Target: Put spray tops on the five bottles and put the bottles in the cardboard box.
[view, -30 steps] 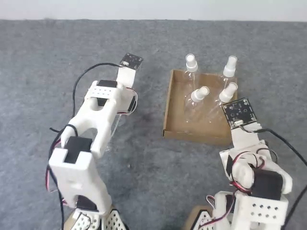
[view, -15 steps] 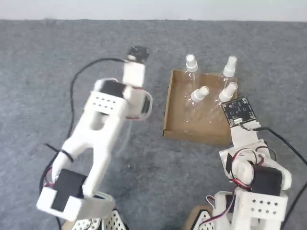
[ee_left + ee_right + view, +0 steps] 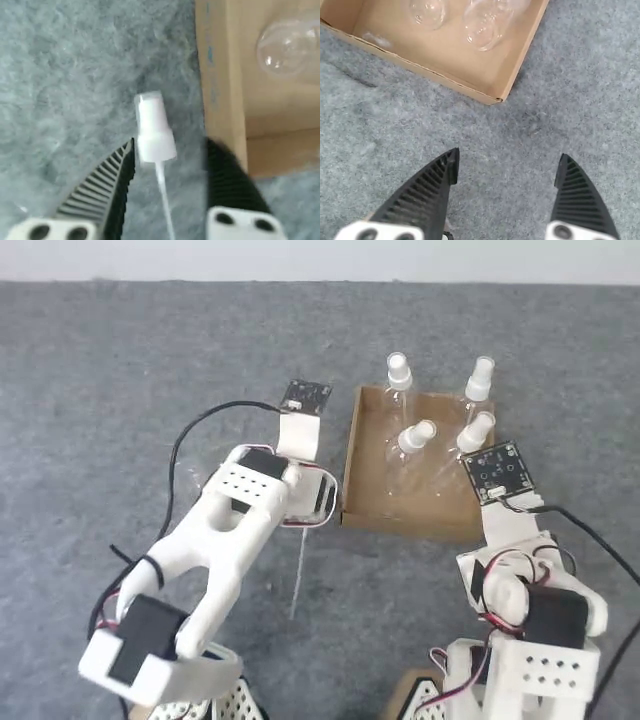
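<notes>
A white spray top [image 3: 152, 127] with a long thin tube [image 3: 165, 205] sits between the fingers of my open left gripper [image 3: 170, 145] and touches one fingertip. It is on the grey carpet just beside the cardboard box [image 3: 220, 75]. From above, the tube [image 3: 297, 575] trails back just right of the left arm [image 3: 250, 510]. The box [image 3: 350, 470] holds several clear bottles with white spray tops [image 3: 415, 435], standing upright. My right gripper [image 3: 505, 165] is open over bare carpet, close to a box corner [image 3: 495, 97].
Grey carpet covers the whole table. Through the box's open top I see the clear bottles [image 3: 482, 25] near its far wall. The right arm [image 3: 525, 600] sits at the near right, with its camera board just in front of the box.
The left arm has swung right, from the middle left of the carpet to the box's left wall. The spray top's tube has come along with it. The right arm has not moved.
</notes>
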You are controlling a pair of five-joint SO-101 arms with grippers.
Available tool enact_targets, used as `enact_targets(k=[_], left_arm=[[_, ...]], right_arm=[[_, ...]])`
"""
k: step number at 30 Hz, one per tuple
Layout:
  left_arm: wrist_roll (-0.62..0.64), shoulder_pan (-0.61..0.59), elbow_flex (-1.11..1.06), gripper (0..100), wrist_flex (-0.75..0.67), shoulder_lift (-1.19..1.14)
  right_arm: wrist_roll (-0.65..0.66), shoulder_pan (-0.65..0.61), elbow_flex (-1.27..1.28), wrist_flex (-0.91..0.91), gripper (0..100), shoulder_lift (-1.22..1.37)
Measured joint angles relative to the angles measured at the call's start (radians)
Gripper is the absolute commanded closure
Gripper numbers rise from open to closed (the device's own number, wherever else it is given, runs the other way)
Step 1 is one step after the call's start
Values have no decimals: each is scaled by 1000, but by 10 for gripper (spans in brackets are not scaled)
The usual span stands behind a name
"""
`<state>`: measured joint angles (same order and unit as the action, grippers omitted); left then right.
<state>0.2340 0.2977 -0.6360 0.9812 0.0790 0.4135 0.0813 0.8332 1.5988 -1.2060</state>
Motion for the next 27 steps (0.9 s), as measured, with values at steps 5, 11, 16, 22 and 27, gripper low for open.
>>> enact_targets(k=[5,11,16,22,27], left_arm=[[-97,-57,52,711,130,37],[-107,-318,192,711,261,135],[-107,-557,199,707,273,170],[-117,-628,61,706,180,169],[-114,-641,3,706,68,98]], right_arm=[[0,0,0,0,742,0],[0,0,0,0,741,2],[0,0,23,0,740,0],[0,-2,40,0,740,14],[0,0,40,0,740,17]])
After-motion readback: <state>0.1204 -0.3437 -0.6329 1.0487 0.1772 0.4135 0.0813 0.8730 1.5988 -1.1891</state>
